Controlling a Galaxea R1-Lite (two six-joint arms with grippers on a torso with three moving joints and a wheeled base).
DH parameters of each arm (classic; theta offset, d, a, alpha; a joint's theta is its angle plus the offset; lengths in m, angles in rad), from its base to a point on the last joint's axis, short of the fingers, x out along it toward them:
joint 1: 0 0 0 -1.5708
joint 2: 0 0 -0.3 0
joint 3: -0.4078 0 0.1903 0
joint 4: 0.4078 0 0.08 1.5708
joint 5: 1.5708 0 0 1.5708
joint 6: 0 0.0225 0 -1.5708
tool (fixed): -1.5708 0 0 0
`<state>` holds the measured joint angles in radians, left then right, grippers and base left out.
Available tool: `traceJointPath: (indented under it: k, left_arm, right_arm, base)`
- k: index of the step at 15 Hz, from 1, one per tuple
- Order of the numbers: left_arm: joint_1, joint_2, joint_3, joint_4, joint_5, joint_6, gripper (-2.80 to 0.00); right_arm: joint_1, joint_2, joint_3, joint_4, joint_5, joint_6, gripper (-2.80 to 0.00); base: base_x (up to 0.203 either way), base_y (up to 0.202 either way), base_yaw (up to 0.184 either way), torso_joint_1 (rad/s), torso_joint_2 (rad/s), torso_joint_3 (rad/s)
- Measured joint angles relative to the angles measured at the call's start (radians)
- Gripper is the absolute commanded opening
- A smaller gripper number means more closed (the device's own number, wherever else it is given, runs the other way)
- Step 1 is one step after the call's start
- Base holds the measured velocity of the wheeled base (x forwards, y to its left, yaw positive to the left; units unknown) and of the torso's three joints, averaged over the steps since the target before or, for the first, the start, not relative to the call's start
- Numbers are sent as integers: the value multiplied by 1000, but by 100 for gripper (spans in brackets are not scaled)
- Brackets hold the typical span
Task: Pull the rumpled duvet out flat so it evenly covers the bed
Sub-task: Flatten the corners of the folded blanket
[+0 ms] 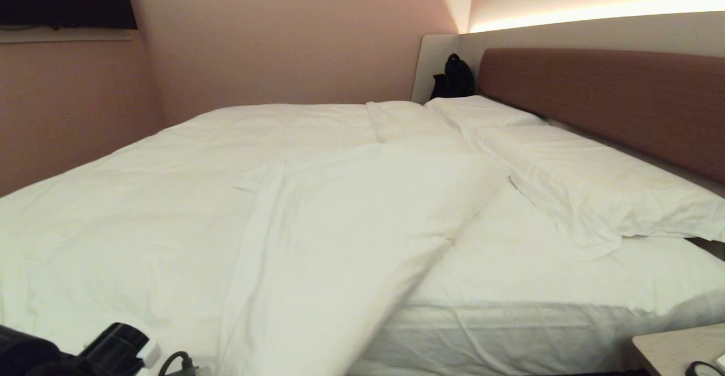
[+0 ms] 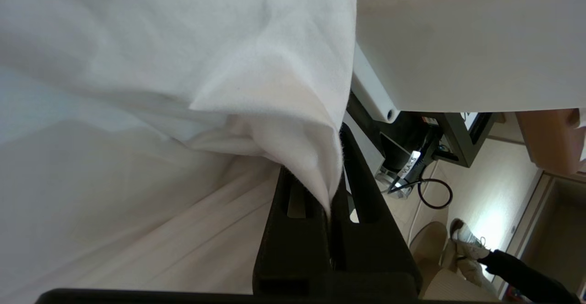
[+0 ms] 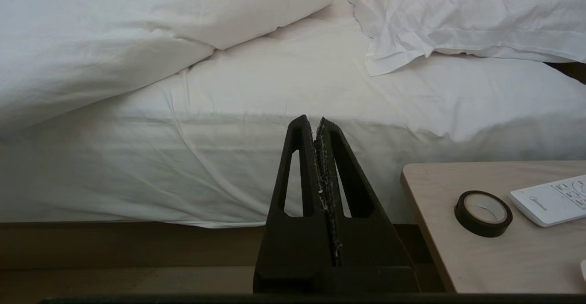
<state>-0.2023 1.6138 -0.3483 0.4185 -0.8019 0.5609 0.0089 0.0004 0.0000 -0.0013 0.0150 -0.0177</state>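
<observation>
Two tools in view. Left tool (image 2: 330,189) clenched on a pinched fold of the duvet (image 1: 187,195); white cloth bunches right at its tips and drapes away from it. Duvet lies spread over most of the bed (image 1: 510,330), one corner flap folded back diagonally, bare sheet (image 1: 538,268) showing beyond it toward the pillows (image 1: 595,183) and headboard (image 1: 612,98). Right tool (image 3: 319,125) shut on nothing, pointing at the mattress side; just beside it, a worktop (image 3: 458,249) with tape roll (image 3: 483,212) and remote (image 3: 551,198).
</observation>
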Motion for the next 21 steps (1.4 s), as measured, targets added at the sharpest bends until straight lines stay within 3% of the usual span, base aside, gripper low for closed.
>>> traceJointPath:
  k: [5, 6, 11, 16, 19, 21]
  left_arm:
    - [0, 2, 0, 1, -1, 1, -280]
    - [0, 2, 0, 0, 0, 1, 0]
    - [2, 4, -13, 1, 3, -9, 0]
    - [67, 2, -113, -10, 6, -43, 0]
    - [124, 7, -271, -12, 28, -133, 0]
    - [157, 14, -355, -17, 93, -200, 0]
  right_arm:
    - [0, 0, 0, 1, 0, 0, -280]
    - [0, 0, 0, 0, 0, 0, -280]
    - [0, 0, 0, 0, 0, 0, -280]
    - [0, 0, 0, 0, 0, 0, -280]
    - [0, 0, 0, 0, 0, 0, -280]
    - [0, 0, 0, 0, 0, 0, -280]
  base:
    - [0, 0, 0, 0, 0, 0]
    - [0, 0, 0, 0, 0, 0]
    - [0, 0, 0, 0, 0, 0]
    - [0, 0, 0, 0, 0, 0]
    - [0, 0, 0, 0, 0, 0]
    - [0, 0, 0, 0, 0, 0]
